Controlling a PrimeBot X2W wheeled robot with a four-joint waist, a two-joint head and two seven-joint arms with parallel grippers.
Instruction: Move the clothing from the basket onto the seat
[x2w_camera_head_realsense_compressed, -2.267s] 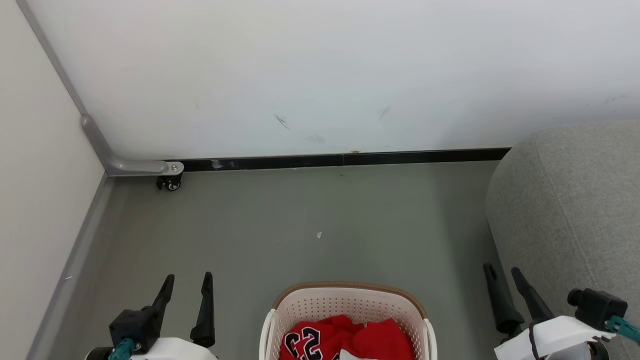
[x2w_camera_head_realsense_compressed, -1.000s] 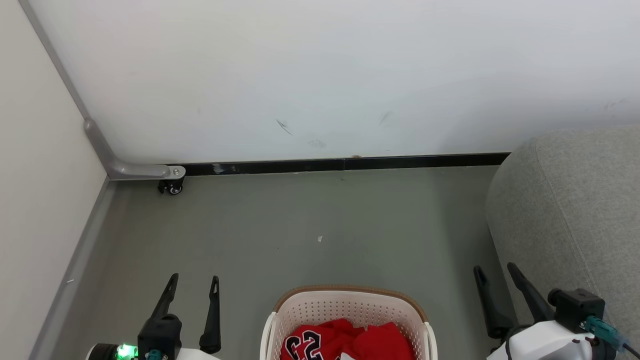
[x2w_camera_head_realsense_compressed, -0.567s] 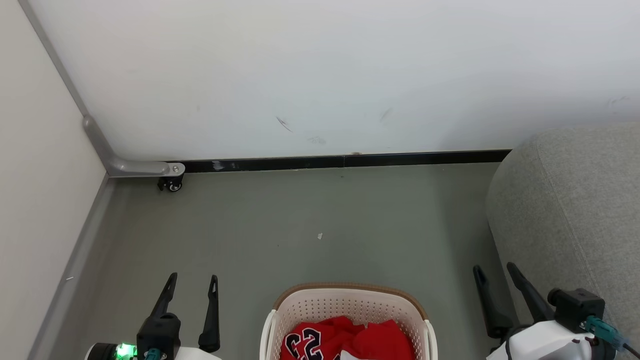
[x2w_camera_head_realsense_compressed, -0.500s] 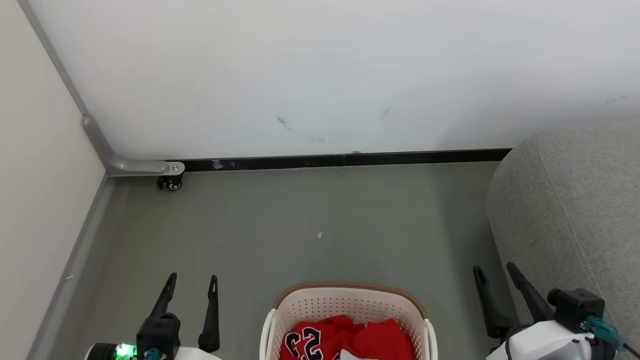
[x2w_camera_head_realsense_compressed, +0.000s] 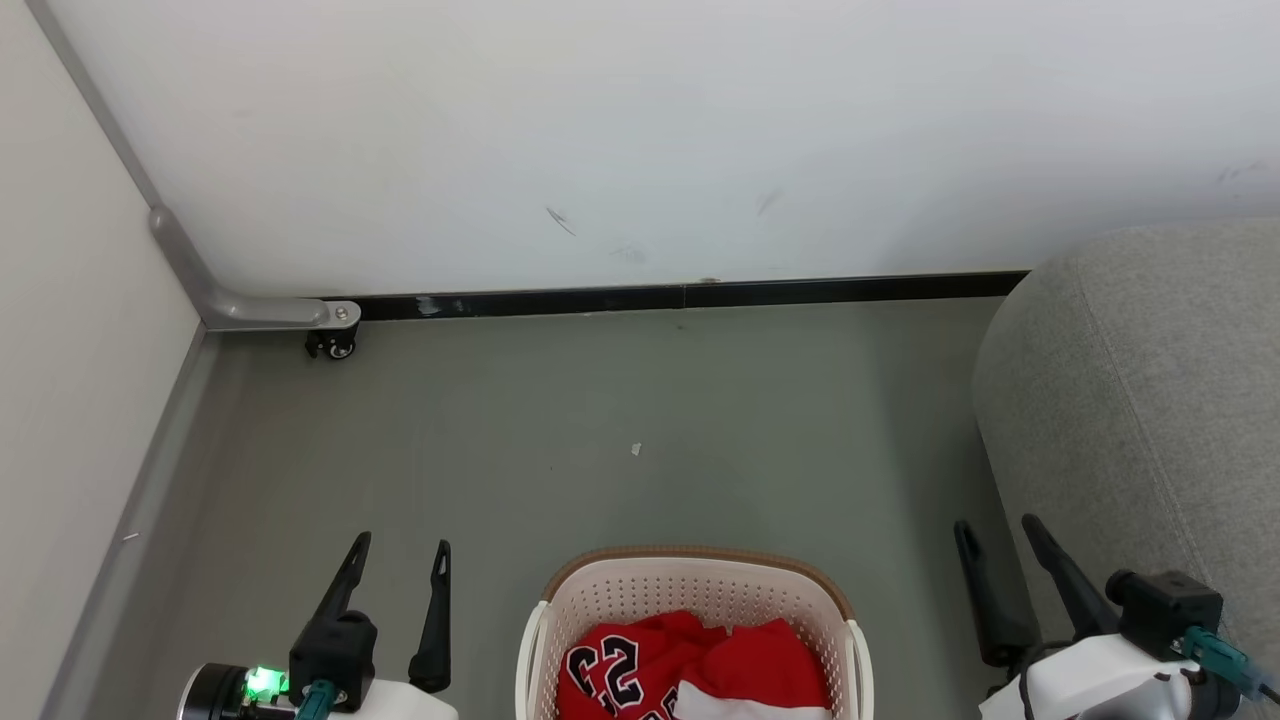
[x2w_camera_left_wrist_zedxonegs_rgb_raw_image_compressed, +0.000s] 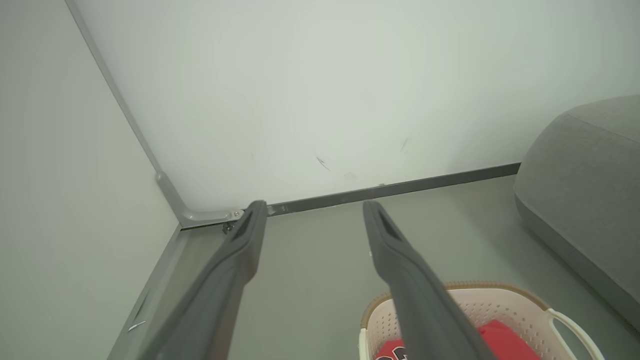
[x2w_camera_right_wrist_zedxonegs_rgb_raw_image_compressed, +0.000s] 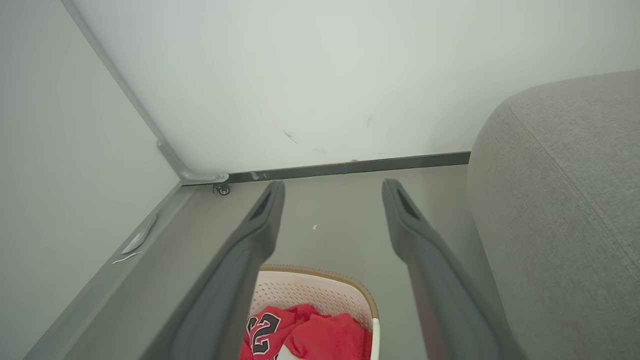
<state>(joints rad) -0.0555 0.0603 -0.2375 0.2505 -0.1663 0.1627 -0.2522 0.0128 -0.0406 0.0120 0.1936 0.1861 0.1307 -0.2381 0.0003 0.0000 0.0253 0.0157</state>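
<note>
Nearest the robot, low centre: the basket (x2w_camera_head_realsense_compressed: 700, 553), cream, perforated, brown rim, standing on the floor (x2w_camera_head_realsense_compressed: 640, 400). The clothing (x2w_camera_head_realsense_compressed: 720, 665) lies bunched inside it: red fabric, a black-and-white number showing on the basket's left half, a white band at the near edge. No garment lies on the visible part of the seat (x2w_camera_head_realsense_compressed: 1140, 400), so I judge the task to be at its start.

Flanking the basket:
- The left claw (x2w_camera_head_realsense_compressed: 402, 541) is off the basket's left side, and a green lamp (x2w_camera_head_realsense_compressed: 262, 683) is lit at its wrist.
- The right claw (x2w_camera_head_realsense_compressed: 995, 522) is off the basket's right side, between basket and seat.
- Both are released, with fingers spread and nothing between them; each wrist view shows an open gap.
- Both forearms sit low and level, fingers pointing away from the robot, and neither touches the basket.

Step in hand, as I read it: the first reach into the basket. To do it well:
- Bring one claw over the rim and tip the fingers down.
- Enter from above onto the highest red fold, away from the perforated wall.
- Pinch a thick bunch, since soft cloth slips.
- Lift until the trailing hem clears the rim, or the basket may drag.
- The right claw is nearer the seat, so its carry is shorter.

Beyond the basket, a small pale scrap (x2w_camera_head_realsense_compressed: 636, 449) lies on the floor. Right of the basket and running farther back is the seat, grey and rounded, with a stitched seam. Farthest from the basket are the black skirting (x2w_camera_head_realsense_compressed: 700, 295), the scuffed white wall (x2w_camera_head_realsense_compressed: 640, 130) and, far left, a small caster (x2w_camera_head_realsense_compressed: 333, 347).
</note>
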